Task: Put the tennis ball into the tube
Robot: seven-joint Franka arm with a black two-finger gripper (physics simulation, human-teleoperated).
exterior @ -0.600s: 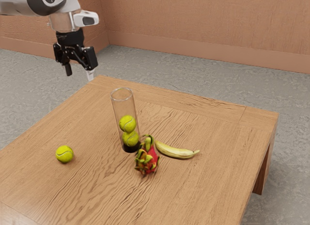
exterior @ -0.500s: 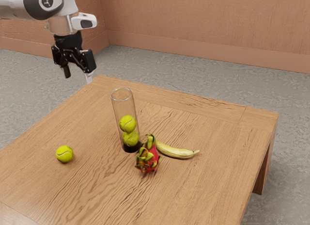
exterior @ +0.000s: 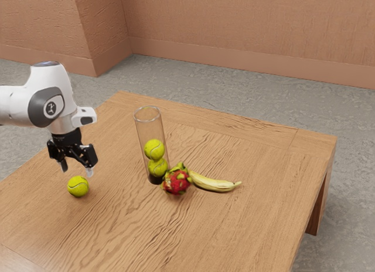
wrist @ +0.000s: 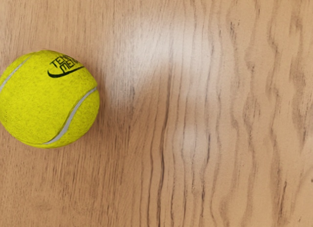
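Exterior view: the black gripper [exterior: 77, 170] hangs at twelve o'clock from the loose tennis ball [exterior: 78, 186], near it, its two fingers parted wide with nothing held between them. That ball rests on the wooden table [exterior: 252, 225]; from it the clear tube [exterior: 150, 128] stands upright at two o'clock, well apart, with two other balls [exterior: 154, 150] stacked inside above its dark base [exterior: 155, 180]. Around the tube's base, the dragon fruit [exterior: 177, 182] sits between three and four o'clock, close enough that I cannot tell whether they touch, and the banana [exterior: 214, 183] lies beyond it at about three. As I judge it, the task is at the approach: the hand is near its target, but the grasp, the lift, the carry toward two o'clock and the drop through the open rim [exterior: 147, 108] are all left to do. Wrist view gives the ball's detail, dark lettering [wrist: 62, 62] and a pale curved seam [wrist: 71, 115]; the lettering is too small to read from the side. The exterior view in turn gives the spread of the fingers, the waiting tube and the fruit beside it. The ball sits off-centre under the hand's camera, so a small sideways correction may be needed before closing.
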